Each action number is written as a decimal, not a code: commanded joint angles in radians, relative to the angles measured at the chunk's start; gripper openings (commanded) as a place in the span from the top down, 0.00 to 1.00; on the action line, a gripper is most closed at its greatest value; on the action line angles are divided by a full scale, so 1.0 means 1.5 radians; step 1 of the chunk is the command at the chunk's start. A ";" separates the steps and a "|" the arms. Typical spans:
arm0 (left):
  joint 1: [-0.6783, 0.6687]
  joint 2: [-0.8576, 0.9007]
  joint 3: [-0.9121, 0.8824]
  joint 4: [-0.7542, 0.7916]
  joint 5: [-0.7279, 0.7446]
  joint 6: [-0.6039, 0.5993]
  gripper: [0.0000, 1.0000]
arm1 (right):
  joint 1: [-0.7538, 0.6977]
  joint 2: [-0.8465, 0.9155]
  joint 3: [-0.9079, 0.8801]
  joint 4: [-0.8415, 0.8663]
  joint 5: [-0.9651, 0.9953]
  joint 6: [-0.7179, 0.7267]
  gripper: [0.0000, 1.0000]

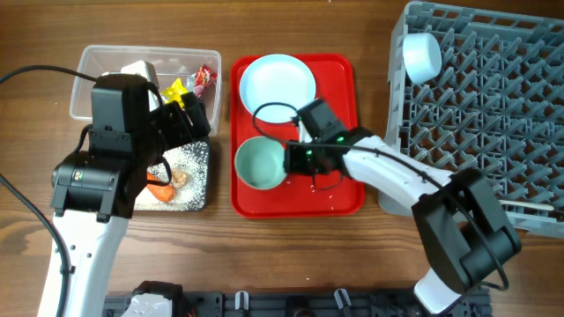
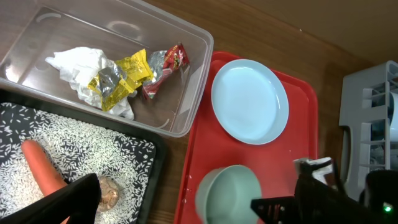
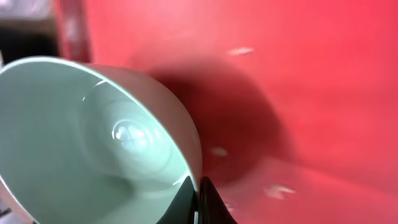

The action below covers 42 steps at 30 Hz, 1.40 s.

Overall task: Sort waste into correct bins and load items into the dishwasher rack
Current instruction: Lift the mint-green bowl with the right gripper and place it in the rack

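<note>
My right gripper is shut on the right rim of a pale green bowl on the flat red tray. The right wrist view shows the fingertips pinching that rim, with the bowl tilted. A pale blue plate lies behind it. My left gripper is open and empty, above the black tray and clear tub. The tub holds a napkin, a yellow wrapper and a red wrapper. The black tray holds rice, a carrot and a brown lump.
The grey dishwasher rack stands at the right, with a pale blue bowl in its far left corner. The cups are out of view. The left arm covers part of both bins.
</note>
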 commanded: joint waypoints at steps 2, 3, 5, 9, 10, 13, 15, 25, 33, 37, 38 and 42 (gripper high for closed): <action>0.001 -0.001 0.002 0.001 0.005 -0.004 0.00 | -0.085 -0.116 0.044 -0.055 0.148 -0.074 0.96; 0.001 -0.001 0.002 0.001 0.005 -0.004 0.00 | -0.101 -0.143 0.051 -0.067 0.194 -0.091 0.96; 0.001 -0.001 0.002 0.001 0.005 -0.004 0.00 | -0.129 -0.210 0.060 -0.086 0.329 -0.108 0.96; 0.001 -0.001 0.002 0.001 0.005 -0.004 0.00 | -0.139 -0.307 0.060 -0.076 0.676 -0.116 0.96; 0.001 -0.001 0.002 0.001 0.005 -0.004 0.00 | -0.139 -0.313 0.060 -0.072 0.767 -0.117 0.96; 0.001 -0.001 0.002 0.001 0.005 -0.004 0.00 | -0.139 -0.307 0.060 -0.072 0.976 -0.171 0.96; 0.001 -0.001 0.002 0.001 0.005 -0.004 0.00 | -0.142 -0.291 0.060 -0.056 1.068 -0.229 0.96; 0.001 -0.001 0.002 0.001 0.005 -0.004 0.00 | -0.182 -0.106 0.060 0.063 1.114 -0.748 0.96; 0.001 -0.001 0.002 0.001 0.005 -0.004 0.00 | -0.182 -0.040 0.059 0.062 1.112 -0.779 0.96; 0.001 -0.001 0.002 0.001 0.005 -0.004 0.00 | -0.180 -0.040 0.059 0.063 1.112 -0.777 0.86; 0.001 -0.001 0.002 0.001 0.005 -0.004 0.00 | -0.176 -0.040 0.059 0.062 1.107 -0.777 0.62; 0.001 -0.001 0.002 0.001 0.005 -0.004 0.00 | -0.156 -0.040 0.059 0.065 1.087 -0.776 0.37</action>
